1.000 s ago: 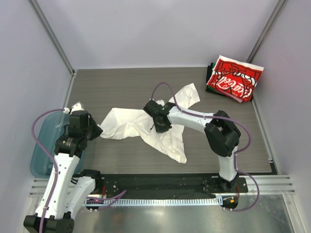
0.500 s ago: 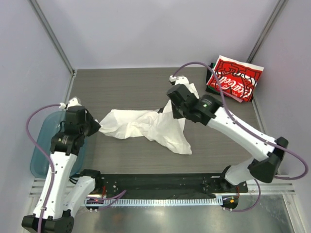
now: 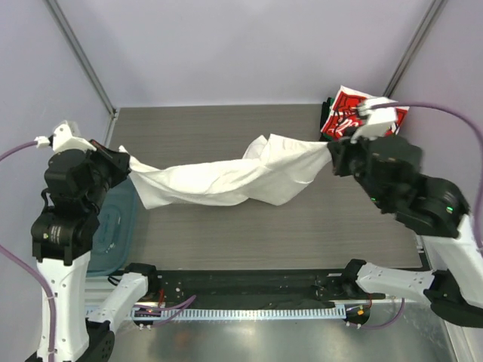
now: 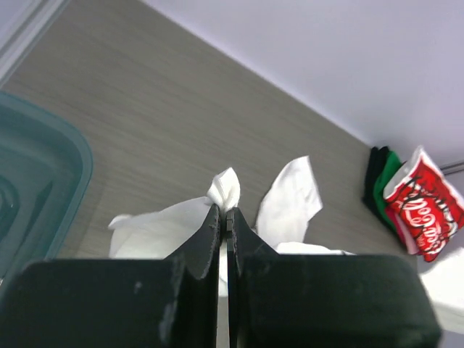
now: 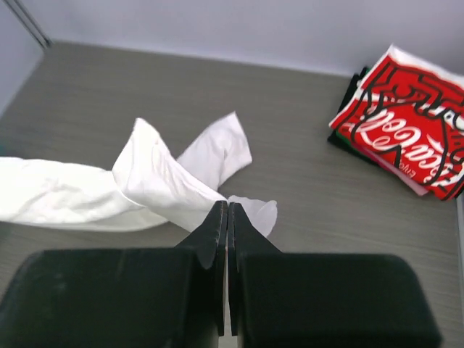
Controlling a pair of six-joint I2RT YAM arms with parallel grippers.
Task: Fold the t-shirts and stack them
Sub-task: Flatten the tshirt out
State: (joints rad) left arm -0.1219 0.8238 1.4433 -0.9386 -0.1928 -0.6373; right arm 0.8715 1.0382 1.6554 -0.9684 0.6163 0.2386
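Note:
The white t-shirt (image 3: 226,179) hangs stretched and twisted in the air between both grippers, above the table. My left gripper (image 3: 123,160) is shut on its left end; in the left wrist view (image 4: 225,210) cloth bunches at the fingertips. My right gripper (image 3: 330,153) is shut on its right end, and the right wrist view (image 5: 227,205) shows white t-shirt (image 5: 145,181) pinched there. The folded stack, its top shirt red with white script (image 3: 355,121), lies at the back right corner and shows in the right wrist view (image 5: 406,130) and the left wrist view (image 4: 424,210).
A teal translucent bin (image 3: 113,226) sits at the left table edge under my left arm, also in the left wrist view (image 4: 36,188). Grey walls and metal posts enclose the wood-grain table (image 3: 226,128). A black rail (image 3: 249,283) runs along the near edge.
Both arms have risen and pulled apart, left gripper to the left, right gripper to the right. The white shirt has lifted off the table and stretched out between them.

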